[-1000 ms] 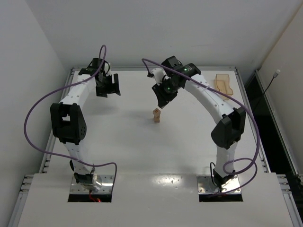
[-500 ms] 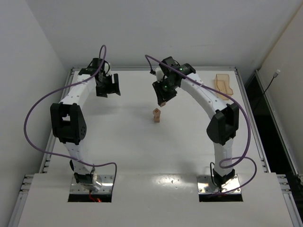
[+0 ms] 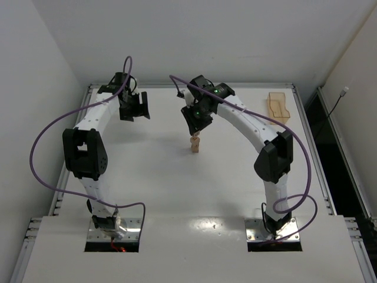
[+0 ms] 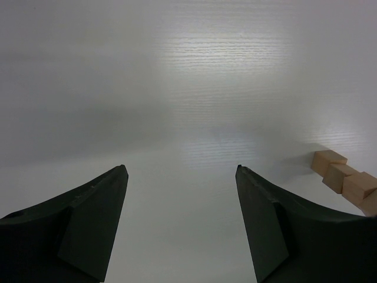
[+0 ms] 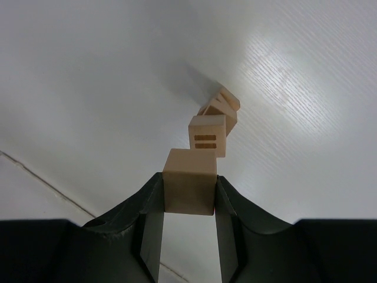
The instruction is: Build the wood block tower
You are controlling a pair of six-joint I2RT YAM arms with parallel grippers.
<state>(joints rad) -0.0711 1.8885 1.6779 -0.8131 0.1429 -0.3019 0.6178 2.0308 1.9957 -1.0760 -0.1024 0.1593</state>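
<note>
Right wrist view: wood block tower (image 5: 213,127), standing mid-way across the table (image 3: 153,177), its cubes twisted out of line. Just above it, a cube (image 5: 188,183) pinched by right gripper (image 5: 188,197). Left gripper (image 4: 181,177) spread, empty, well apart. Risk: off-centre placement or a nudge topples the column.

A white desk (image 3: 177,188) was seen across the middle of the top view. Just above the frame's centre, the wood block tower (image 3: 195,145) was stood on it as a narrow column. In the upper right, a translucent tan tray (image 3: 277,107) was laid near the desk's far edge, well apart from the tower.
</note>
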